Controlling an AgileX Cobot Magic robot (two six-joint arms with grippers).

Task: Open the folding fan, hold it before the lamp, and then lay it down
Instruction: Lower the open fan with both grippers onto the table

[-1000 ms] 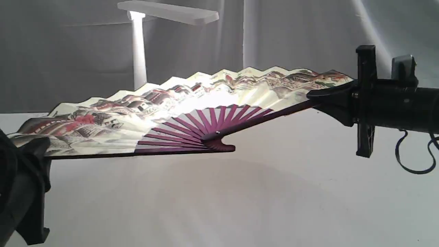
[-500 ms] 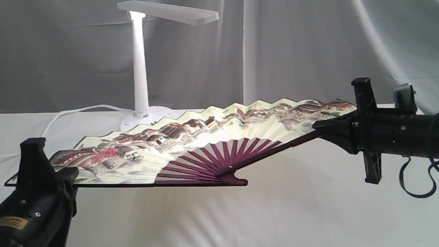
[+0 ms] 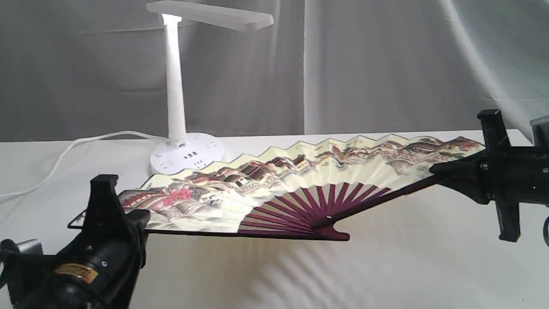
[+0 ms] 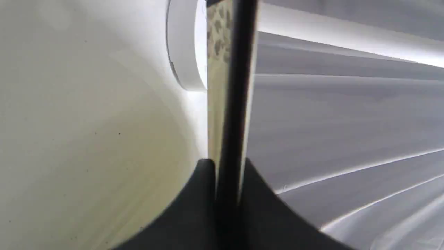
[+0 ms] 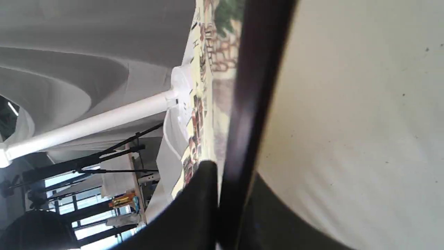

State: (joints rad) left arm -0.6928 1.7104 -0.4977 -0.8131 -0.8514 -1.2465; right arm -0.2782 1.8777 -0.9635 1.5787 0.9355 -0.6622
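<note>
place: staged lab studio | cues: grey backdrop cloth [image 3: 386, 64], white table [image 3: 407, 266], tripods [image 5: 83, 162]

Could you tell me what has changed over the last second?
The open folding fan came down toward the table and rightward in the exterior view, uncovering the base of the lamp. The left gripper and right gripper descended with it, still clamped on its guards. The lamp stayed put.

Soft even light, blurred wrist views
</note>
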